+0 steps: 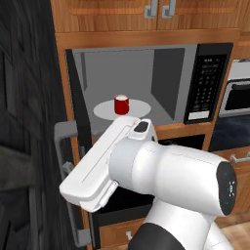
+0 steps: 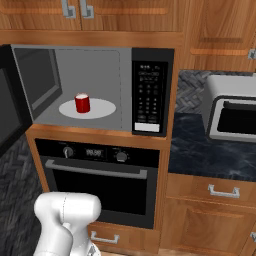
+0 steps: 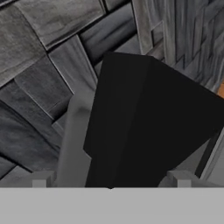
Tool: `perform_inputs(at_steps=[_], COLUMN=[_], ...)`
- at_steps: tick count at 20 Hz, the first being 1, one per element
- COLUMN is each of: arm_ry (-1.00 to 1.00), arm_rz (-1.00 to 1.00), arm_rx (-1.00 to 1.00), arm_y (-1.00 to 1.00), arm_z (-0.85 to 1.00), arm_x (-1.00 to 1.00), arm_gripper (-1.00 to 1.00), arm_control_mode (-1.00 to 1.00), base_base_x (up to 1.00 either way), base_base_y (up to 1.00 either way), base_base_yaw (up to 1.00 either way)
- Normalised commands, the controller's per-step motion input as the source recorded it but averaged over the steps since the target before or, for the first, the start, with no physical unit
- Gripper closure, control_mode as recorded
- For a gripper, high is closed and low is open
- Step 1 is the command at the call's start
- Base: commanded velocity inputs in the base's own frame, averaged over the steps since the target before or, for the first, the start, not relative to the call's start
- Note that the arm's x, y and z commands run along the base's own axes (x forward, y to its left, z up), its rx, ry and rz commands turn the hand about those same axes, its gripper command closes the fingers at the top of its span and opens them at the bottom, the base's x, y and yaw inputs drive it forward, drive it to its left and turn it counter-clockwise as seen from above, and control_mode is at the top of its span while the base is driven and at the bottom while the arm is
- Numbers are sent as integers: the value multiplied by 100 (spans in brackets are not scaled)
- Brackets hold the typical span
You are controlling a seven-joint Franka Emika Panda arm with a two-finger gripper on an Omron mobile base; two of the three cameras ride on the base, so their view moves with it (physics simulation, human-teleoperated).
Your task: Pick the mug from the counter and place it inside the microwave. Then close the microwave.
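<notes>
- Mug (image 1: 121,104) placement first: the small red mug with its white inside stands upright on the white round turntable (image 1: 103,111) inside the microwave (image 1: 166,83), well apart from the arm.
- Nearest the cameras, the white arm (image 1: 161,171) fills the lower part of the left base view, its forward link angled down and to the left toward the open microwave door (image 1: 78,112).
- The gripper's fingers (image 3: 39,180) show as two small grey tips at the bottom of the hand view, set wide apart and released, with nothing between them.
- Just ahead of those tips the hand view shows the dark slab of the door with its grey bar handle (image 3: 74,140) beside it, over a grey tiled surface; whether a fingertip touches the door I cannot tell.
- In the left base view the door stands swung out to the left, nearly edge-on, its grey bar handle (image 1: 63,146) low on the outer side.
- Beyond the door, the microwave's grey cavity is open, and the mug sits near the middle of the turntable.
- Right of the cavity is the black keypad panel (image 2: 150,92).
- Under the microwave is a black oven (image 2: 100,175) with knobs and a bar handle.
- Farther right, the dark speckled counter (image 2: 200,150) carries a silver toaster oven (image 2: 232,115).
- Wooden cabinets (image 2: 100,15) run above it all.
</notes>
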Motion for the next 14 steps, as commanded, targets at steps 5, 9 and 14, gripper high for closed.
perform_inputs(at_steps=[5,9,14], arm_ry=[0,0,0], arm_rz=[-3,0,0], arm_rx=[0,0,0], arm_y=[0,-19,-39], arm_z=[0,0,0], arm_x=[33,19,21], arm_gripper=[-100,-100,-100], arm_control_mode=[-100,-100,-100], base_base_x=[0,0,0], base_base_y=[0,0,0], base_base_yaw=[0,0,0])
